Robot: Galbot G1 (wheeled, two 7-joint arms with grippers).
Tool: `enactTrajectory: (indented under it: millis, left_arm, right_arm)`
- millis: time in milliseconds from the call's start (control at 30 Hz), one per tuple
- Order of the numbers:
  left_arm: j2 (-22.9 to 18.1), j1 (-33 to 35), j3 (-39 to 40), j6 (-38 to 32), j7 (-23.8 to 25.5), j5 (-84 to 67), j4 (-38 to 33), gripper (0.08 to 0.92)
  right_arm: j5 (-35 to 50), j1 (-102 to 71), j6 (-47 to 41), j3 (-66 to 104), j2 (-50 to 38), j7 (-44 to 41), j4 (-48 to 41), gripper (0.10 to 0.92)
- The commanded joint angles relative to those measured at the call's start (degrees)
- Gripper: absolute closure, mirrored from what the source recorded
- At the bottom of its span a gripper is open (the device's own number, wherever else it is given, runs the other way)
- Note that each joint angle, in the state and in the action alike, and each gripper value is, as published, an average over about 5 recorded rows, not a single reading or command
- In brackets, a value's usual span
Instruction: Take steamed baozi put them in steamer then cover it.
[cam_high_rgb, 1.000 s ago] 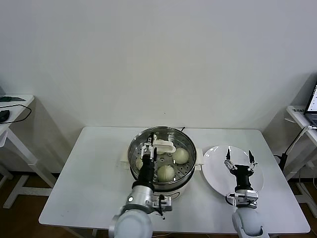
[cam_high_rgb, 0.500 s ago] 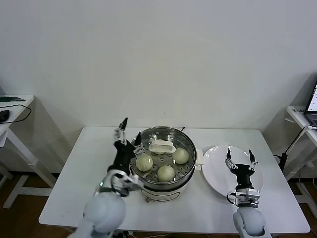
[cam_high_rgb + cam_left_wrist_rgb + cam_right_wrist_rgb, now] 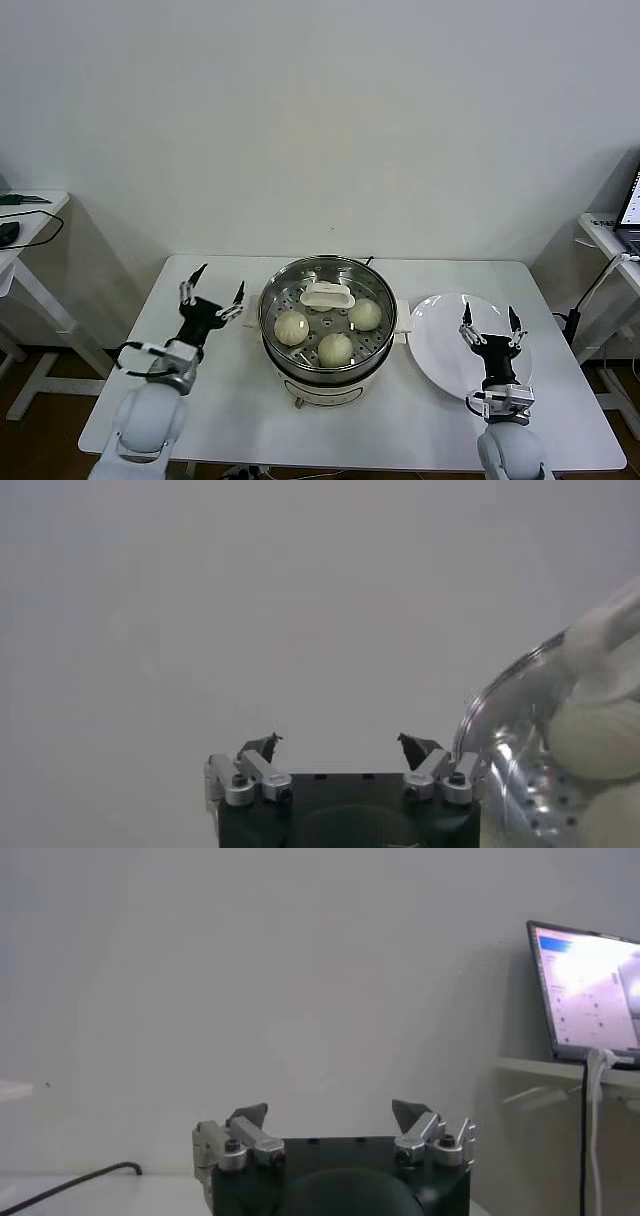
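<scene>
The steamer (image 3: 300, 380) stands mid-table, a shiny steel pot on a white base. A clear glass lid with a cream handle (image 3: 326, 296) rests on top of it. Through the glass I see three steamed baozi (image 3: 291, 326), (image 3: 335, 348), (image 3: 365, 313) on the perforated tray. My left gripper (image 3: 218, 280) is open and empty, left of the pot and apart from it. In the left wrist view this gripper (image 3: 338, 742) has the lid's rim (image 3: 500, 695) and a baozi (image 3: 600, 735) off to one side. Over the white plate, my right gripper (image 3: 489, 315) is open and empty; its wrist view shows its jaws (image 3: 330, 1110) spread.
A flat white plate (image 3: 440, 345) lies right of the steamer, with nothing on it. A black cable (image 3: 368, 260) runs off behind the pot. Side tables stand at both edges of the room, the right one with a laptop (image 3: 585, 993).
My left gripper has swung left, away from the steamer, to the table's left side. The right gripper has hardly moved.
</scene>
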Motion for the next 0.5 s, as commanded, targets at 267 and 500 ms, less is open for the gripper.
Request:
enactTrajectory:
  millis: [267, 500]
  left_arm:
    - [-0.3, 6.4, -9.0, -11.1, 3.9, -15.5, 8.3, 0.177]
    - [0.1, 6.4, -9.1, -12.6, 4.2, -15.5, 9.1, 0.177]
  right_arm:
    - [2.9, -4.0, -0.7, 1.4, -0.3, -1.4, 2.3, 0.203]
    - [3.1, -4.2, -1.0, 1.1, 0.1, -1.7, 2.4, 0.203]
